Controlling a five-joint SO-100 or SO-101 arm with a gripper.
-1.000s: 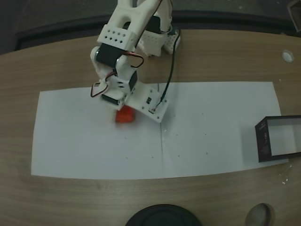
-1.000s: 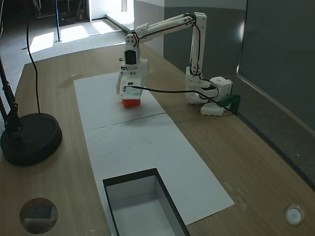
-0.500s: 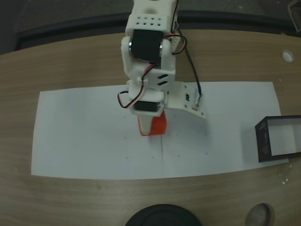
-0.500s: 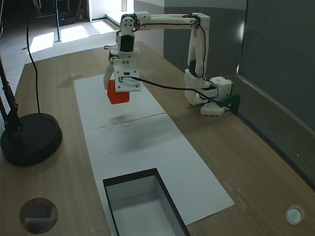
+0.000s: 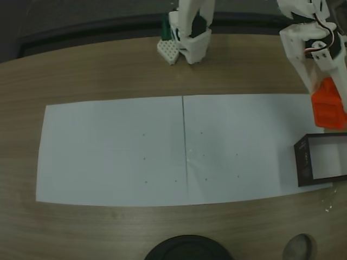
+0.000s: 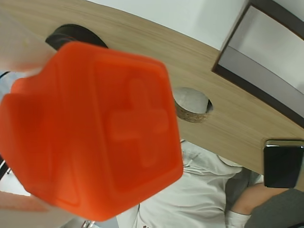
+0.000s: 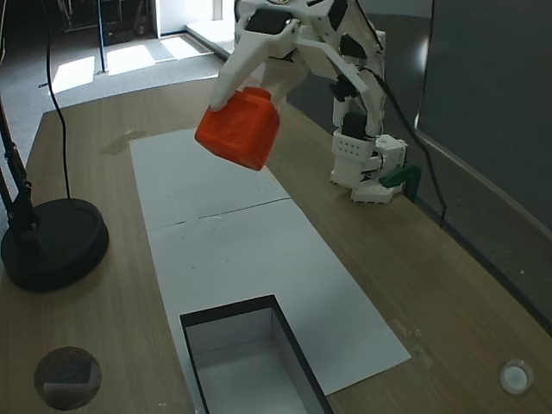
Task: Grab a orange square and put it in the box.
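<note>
Orange square (image 7: 238, 127) is clamped between the white arm's jaws, raised off the counter (image 7: 448, 285), with the box (image 5: 302, 162) off to the side.

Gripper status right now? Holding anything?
Gripper: shut on the orange square, carried in the air, not yet over the box.

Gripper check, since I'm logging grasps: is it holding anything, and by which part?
Yes: the gripper holds the bright orange-red rounded cube by its upper sides, lifted clear of the white paper sheet.
</note>
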